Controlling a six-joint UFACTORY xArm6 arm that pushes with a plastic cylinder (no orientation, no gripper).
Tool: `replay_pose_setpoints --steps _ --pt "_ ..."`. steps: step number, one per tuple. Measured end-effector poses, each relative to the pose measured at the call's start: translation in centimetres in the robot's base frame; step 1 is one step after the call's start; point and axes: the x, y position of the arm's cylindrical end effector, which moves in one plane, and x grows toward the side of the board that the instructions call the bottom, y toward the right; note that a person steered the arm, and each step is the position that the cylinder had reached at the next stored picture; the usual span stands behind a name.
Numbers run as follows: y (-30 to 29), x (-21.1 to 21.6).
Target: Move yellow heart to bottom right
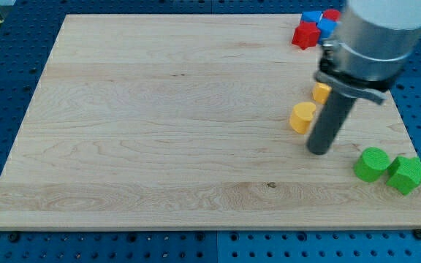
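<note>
The yellow heart point(302, 117) lies on the wooden board right of centre. My tip point(318, 150) rests on the board just below and to the right of the heart, close to it; I cannot tell if they touch. A second yellow block point(320, 93) sits above the heart, partly hidden behind the rod; its shape is unclear.
A green round block point(372, 164) and a green star block point(407, 174) sit near the board's bottom right. A cluster of red point(305, 34) and blue point(312, 17) blocks sits at the top right, partly hidden by the arm. The board's right edge point(415, 139) is close.
</note>
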Motion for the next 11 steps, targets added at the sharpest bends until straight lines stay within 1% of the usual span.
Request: replay_pose_setpoints --steps 1,2,3,5,6,7,10,11 --pt "-3.5 -2.3" --pt "-3.5 -6.6" --pt "-2.9 -7.8" --pt "-1.6 -6.8" --pt "0.5 -5.7" --pt "2.5 -4.4" --pt "4.9 -0.1" --pt "5.4 -0.4"
